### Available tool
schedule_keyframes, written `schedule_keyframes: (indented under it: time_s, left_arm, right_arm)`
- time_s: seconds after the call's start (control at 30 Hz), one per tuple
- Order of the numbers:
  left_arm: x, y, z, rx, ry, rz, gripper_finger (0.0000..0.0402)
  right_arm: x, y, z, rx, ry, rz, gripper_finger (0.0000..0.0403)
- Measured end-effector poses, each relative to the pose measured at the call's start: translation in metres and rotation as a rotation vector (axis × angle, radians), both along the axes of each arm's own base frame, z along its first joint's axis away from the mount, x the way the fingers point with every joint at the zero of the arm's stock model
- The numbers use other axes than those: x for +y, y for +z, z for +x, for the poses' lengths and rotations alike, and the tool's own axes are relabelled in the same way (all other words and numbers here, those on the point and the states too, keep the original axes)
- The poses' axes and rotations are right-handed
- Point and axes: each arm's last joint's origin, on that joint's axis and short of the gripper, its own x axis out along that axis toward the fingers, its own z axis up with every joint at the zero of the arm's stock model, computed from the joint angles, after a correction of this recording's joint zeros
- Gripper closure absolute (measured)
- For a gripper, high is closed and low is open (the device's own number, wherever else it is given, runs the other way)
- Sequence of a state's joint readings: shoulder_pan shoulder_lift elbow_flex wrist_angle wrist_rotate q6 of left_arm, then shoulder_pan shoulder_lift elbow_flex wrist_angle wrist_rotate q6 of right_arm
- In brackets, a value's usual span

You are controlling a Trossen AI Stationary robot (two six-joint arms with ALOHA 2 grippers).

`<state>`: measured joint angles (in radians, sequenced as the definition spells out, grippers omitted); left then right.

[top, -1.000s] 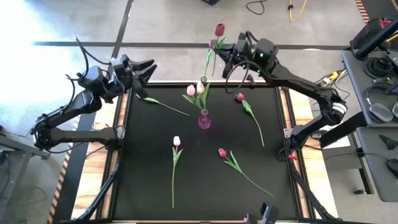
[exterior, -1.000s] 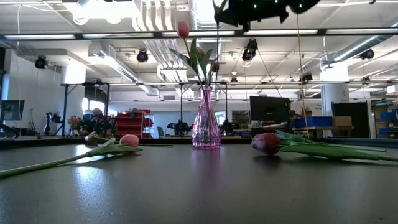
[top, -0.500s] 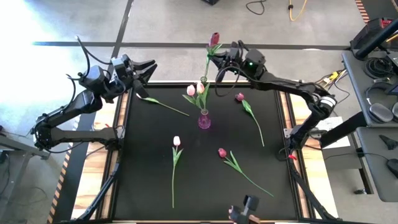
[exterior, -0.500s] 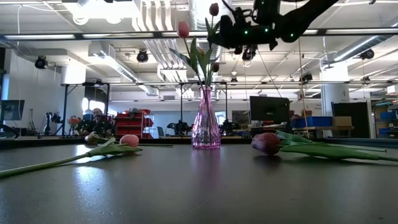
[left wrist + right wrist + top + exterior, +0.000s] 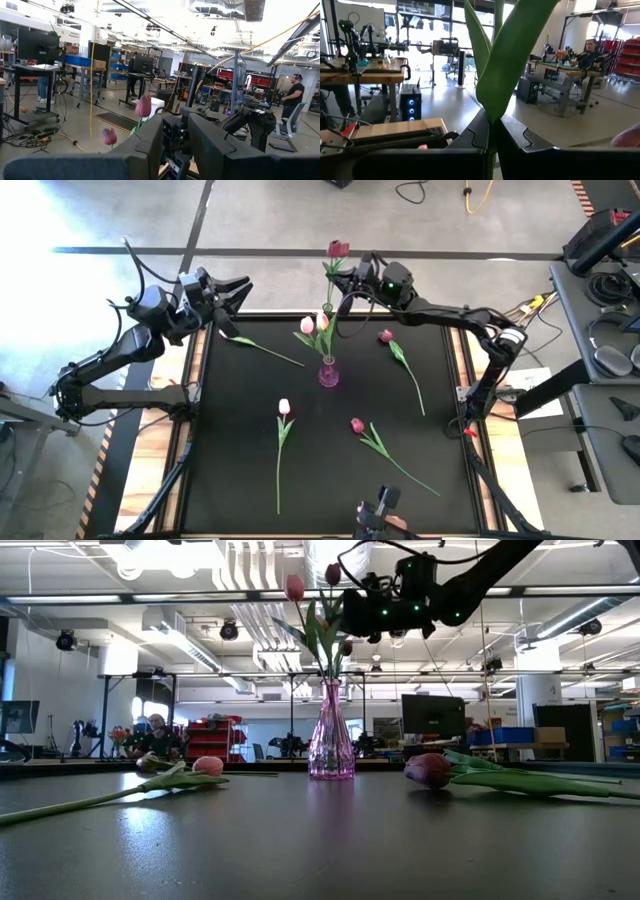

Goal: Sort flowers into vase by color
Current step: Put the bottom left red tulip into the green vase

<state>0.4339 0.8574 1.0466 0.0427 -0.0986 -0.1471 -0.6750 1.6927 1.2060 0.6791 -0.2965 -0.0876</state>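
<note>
A clear pink vase stands at the table's middle-far part with two pale pink tulips in it. My right gripper hovers above and just behind the vase, shut on a maroon tulip that stands upright. My left gripper waits raised over the far left corner, open, with nothing between its fingers. On the table lie a pink tulip, two maroon tulips, and a second pale tulip. My right gripper pinches the maroon tulip's stem between its two fingers, just below where the leaves spread. The fingers reach about level from the table's far right and lie across the stem. The tulip is upright and lifted clear, head above the fingers.
The black mat has bare room at its left and near parts. Wooden table edges flank it. A small dark device sits at the near edge. In the wrist views, people and workbenches show in the room beyond.
My right gripper has come down and toward the table's left, closer to the vase, carrying the maroon tulip upright; its head now stands near the pink tulips' height. The small dark device at the near edge has shifted left.
</note>
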Motion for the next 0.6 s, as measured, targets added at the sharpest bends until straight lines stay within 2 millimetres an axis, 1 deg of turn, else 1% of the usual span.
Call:
schedule_keyframes:
  time_s: [0.23,0.3,0.4,0.6]
  left_arm:
    - [0.0,-0.0007,0.0,0.007,0.0,-0.003,0.0322]
    - [0.0,-0.0007,0.0001,0.007,0.0,-0.003,0.0322]
    - [0.0,-0.0007,0.0001,0.007,0.0,-0.003,0.0322]
    - [0.0001,-0.0028,0.0004,0.027,-0.004,-0.013,0.0322]
  right_arm:
    - [-0.0023,-0.0077,0.0028,0.008,0.002,0.031,0.0392]
    - [-0.0025,-0.0094,0.0033,0.015,0.003,0.041,0.0385]
    - [-0.0024,-0.0095,0.0034,0.015,0.002,0.042,0.0359]
    - [-0.0025,-0.0113,0.0032,0.017,-0.002,0.1,0.0288]
